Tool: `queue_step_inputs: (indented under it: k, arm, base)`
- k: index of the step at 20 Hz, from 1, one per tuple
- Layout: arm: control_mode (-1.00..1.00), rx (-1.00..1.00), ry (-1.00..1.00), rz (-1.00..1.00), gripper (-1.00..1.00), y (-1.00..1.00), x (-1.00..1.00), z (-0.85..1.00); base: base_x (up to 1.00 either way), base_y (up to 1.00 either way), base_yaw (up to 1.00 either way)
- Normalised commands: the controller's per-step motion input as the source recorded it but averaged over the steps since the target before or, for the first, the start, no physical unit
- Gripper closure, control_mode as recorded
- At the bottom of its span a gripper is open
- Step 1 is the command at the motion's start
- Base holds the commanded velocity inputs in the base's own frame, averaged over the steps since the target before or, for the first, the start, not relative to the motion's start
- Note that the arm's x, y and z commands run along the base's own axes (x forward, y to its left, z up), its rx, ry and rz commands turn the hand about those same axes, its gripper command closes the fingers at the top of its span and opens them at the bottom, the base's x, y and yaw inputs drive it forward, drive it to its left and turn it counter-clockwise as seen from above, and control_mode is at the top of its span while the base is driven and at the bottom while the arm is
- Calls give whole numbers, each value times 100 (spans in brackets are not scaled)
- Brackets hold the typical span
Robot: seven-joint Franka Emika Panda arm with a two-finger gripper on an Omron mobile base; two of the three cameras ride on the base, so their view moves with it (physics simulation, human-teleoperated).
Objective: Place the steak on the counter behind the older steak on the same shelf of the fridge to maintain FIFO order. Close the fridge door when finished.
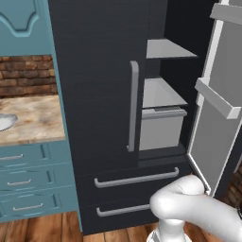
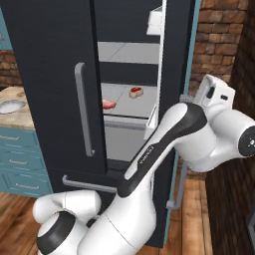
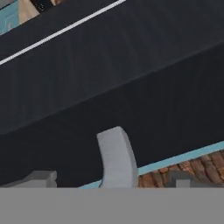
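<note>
Both steaks are lying on the shelf point(image 2: 124, 94): steak point(image 2: 135, 91) behind older steak point(image 2: 108, 104). What's left, the door point(image 2: 160, 69), looks rigid; I'd push its handle point(image 3: 114, 156). End effector's state: cannot tell.

steak point(image 2: 135, 91) behind older steak point(image 2: 108, 104), same shelf point(image 2: 124, 102)

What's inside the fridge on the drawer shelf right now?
On the shelf in the fridge: the older steak at front left and the steak farther back to its right. The closed left door hides the shelf's left part.
</note>
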Motion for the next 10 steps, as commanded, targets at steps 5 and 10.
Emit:
queue_step_inputs:
  k: [5,10]
  arm:
    - [-100,-22,0,25,-100,98,27,-20]
    - [-100,-27,0,19,-100,100,7,-3]
  base:
    - [0,0,0]
    - [0,0,0]
